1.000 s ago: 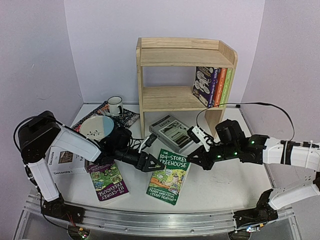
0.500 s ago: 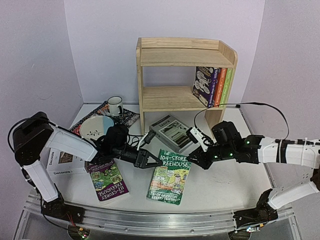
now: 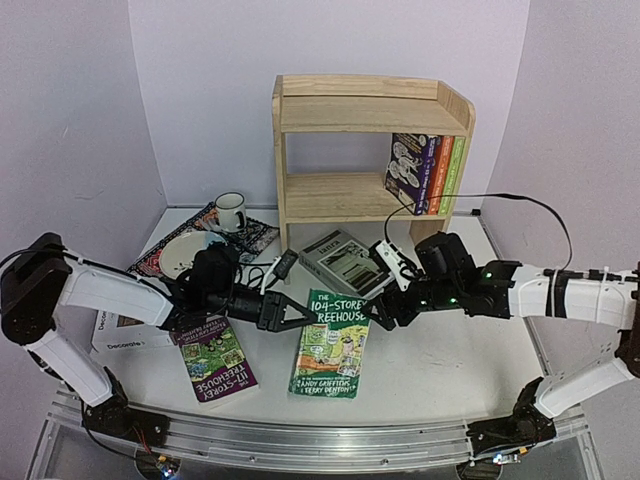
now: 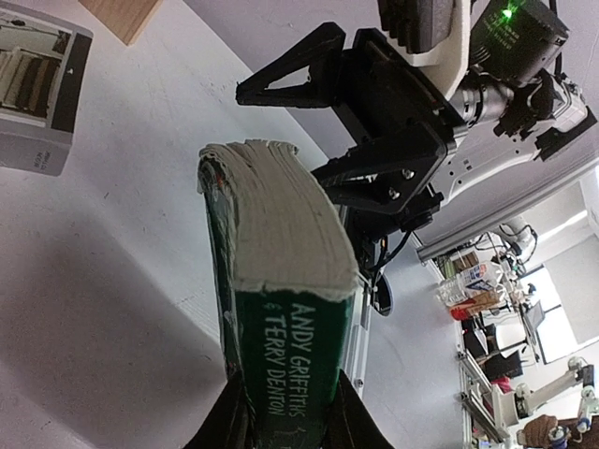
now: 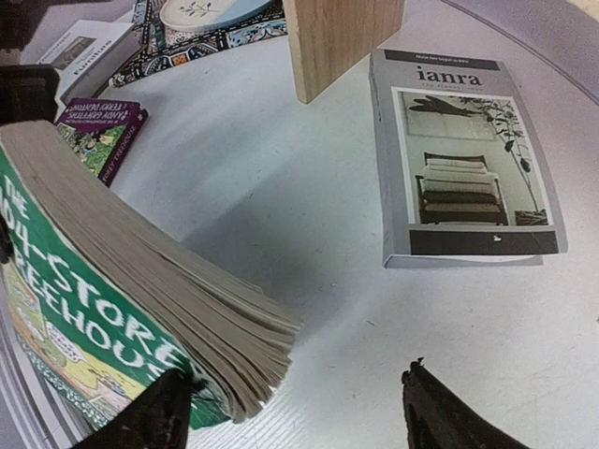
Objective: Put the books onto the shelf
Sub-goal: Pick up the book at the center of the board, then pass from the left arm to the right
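My left gripper [image 3: 292, 312] [image 4: 285, 416] is shut on the spine of the green Treehouse book [image 3: 333, 345] [image 4: 281, 271], which is tilted up off the table. At the book's page edge, my right gripper [image 3: 378, 312] [image 5: 295, 407] stands open, one finger beside the green book [image 5: 94, 299]. A purple Treehouse book [image 3: 215, 362] [image 5: 98, 131] lies flat at the front left. The grey "ianra" book [image 3: 345, 262] [image 5: 468, 159] lies before the pine shelf [image 3: 370, 110]. Three books [image 3: 425, 172] stand upright on its lower tier. The white "Decorate" book [image 3: 115, 335] lies under my left arm.
A mug [image 3: 230, 210] and a plate [image 3: 185, 255] rest on the patterned placemat [image 3: 258, 236] left of the shelf. The shelf's side panel foot [image 5: 342, 37] stands close beside the ianra book. Purple walls close in on both sides.
My left gripper has shut on the green book's spine. My right gripper has let go of the book and opened. The book has shifted slightly left.
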You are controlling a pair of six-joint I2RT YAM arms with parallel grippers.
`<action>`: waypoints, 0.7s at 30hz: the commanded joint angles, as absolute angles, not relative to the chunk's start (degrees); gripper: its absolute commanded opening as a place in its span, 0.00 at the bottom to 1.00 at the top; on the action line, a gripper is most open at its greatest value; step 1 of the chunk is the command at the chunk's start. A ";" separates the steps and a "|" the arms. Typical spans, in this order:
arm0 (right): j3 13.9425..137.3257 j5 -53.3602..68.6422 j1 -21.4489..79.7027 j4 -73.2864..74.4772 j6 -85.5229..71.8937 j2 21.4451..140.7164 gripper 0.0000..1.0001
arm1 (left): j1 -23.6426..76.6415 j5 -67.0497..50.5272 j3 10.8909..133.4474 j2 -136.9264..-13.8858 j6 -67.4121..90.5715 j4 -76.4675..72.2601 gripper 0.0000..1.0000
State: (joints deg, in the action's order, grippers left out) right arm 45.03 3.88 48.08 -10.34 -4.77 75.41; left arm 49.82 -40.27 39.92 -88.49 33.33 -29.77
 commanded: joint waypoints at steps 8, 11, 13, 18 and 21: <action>48.11 -10.37 52.31 -7.32 -8.81 72.89 0.98 | 49.85 -21.04 42.85 -75.21 38.17 -17.61 0.00; 48.14 -14.36 55.03 -7.60 -9.68 71.67 0.98 | 49.81 -16.78 44.13 -74.61 41.48 -14.59 0.00; 48.43 -17.17 57.12 -8.19 -10.43 71.26 0.98 | 49.85 -14.03 44.14 -73.94 44.07 -13.86 0.00; 50.91 -24.92 62.14 -8.34 -13.12 71.83 0.98 | 50.39 -7.14 44.28 -72.03 50.13 -13.02 0.00; 52.99 -26.31 65.25 -8.62 -15.29 73.99 0.98 | 52.52 3.82 44.62 -70.91 57.13 -10.98 0.00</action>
State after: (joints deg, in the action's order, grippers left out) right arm 48.54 -19.87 62.10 -8.35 -11.47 72.73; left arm 50.35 -9.79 40.53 -75.39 47.29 -8.65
